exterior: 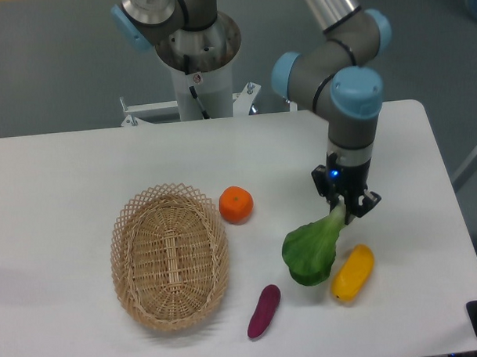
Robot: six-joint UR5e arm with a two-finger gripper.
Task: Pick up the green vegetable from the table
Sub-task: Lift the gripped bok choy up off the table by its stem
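The green vegetable (311, 250) has broad dark green leaves and a pale stalk that points up and to the right. My gripper (346, 208) is shut on the tip of that stalk, at the right of the white table (82, 176). The leafy end hangs down to the left, close to the tabletop. I cannot tell whether the leaves still touch the table.
A yellow oblong vegetable (352, 273) lies just right of the green leaves. A purple eggplant-like piece (263, 311) lies in front of it to the left. An orange (235, 204) sits beside a wicker basket (169, 254) at the left. The arm's base stands behind the table.
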